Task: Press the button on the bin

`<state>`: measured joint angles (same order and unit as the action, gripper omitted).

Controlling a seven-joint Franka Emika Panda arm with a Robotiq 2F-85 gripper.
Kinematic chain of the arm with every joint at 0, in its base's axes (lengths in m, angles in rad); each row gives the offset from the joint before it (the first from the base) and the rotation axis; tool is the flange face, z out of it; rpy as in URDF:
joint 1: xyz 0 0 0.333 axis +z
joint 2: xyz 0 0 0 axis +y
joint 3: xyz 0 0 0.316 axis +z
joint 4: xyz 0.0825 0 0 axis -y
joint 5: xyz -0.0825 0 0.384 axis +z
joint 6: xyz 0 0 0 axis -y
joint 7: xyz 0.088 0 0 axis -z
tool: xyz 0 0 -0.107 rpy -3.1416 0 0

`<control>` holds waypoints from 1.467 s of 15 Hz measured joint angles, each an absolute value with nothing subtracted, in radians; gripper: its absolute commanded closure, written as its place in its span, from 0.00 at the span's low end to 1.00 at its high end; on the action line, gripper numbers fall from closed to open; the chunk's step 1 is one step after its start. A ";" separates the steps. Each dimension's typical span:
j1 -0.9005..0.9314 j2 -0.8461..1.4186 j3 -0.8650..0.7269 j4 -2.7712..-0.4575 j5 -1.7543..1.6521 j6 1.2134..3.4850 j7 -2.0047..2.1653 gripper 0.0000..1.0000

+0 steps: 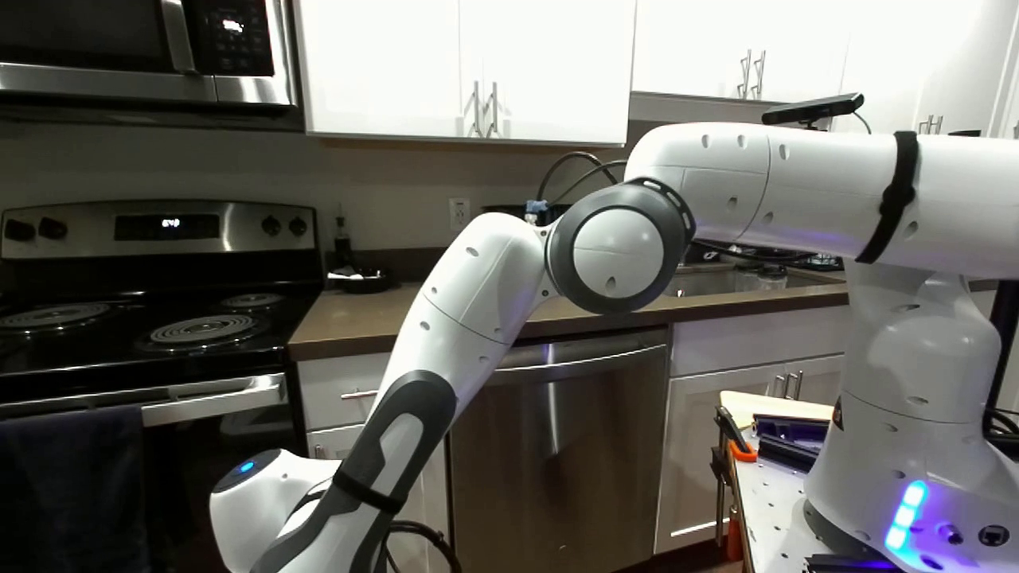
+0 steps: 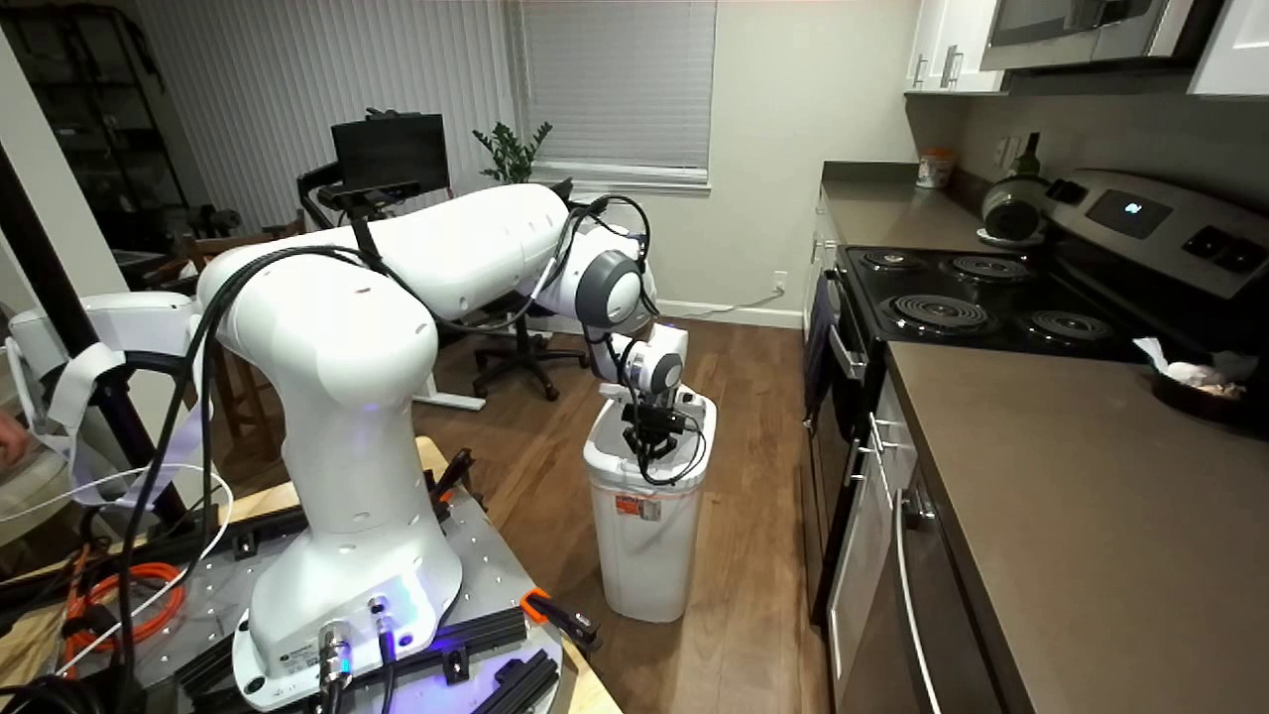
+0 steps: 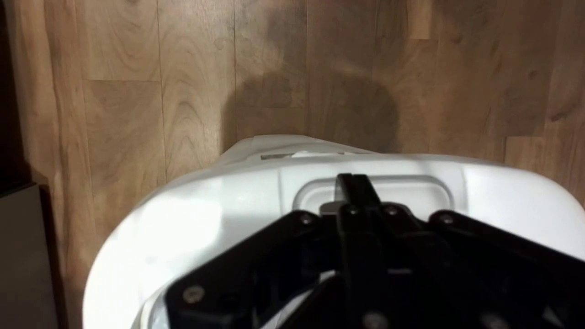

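- The bin is white plastic with an orange label near the top, standing on the brown plank floor, apart from the table.
- The button looks to be that recessed oblong on the bin's top edge, partly covered in the wrist view.
- Covering it is the claw, black, both fingers together, tips right over that oblong (can't tell if they're actually touching it, sorry).
- Dark shadows fall on the planks just beyond the bin's edge, and there's a bright glare patch on the white plastic.
- The table is a gray metal plate full of holes with pale wood edging. It carries the white arm, black rails, an orange cord and an orange-and-black clamp at the edge.
- Kitchen side: brown counter, steel dishwasher underneath, stove with four coil burners and a lit display, microwave above that, white cupboards. A dark towel hangs on the oven front.
- Far end: a window blind, a leafy plant, a black monitor and a wheeled chair.
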<state>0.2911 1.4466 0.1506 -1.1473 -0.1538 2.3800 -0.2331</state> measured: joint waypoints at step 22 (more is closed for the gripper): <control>0.167 0.876 0.141 -1.478 -0.151 1.902 -0.235 0.20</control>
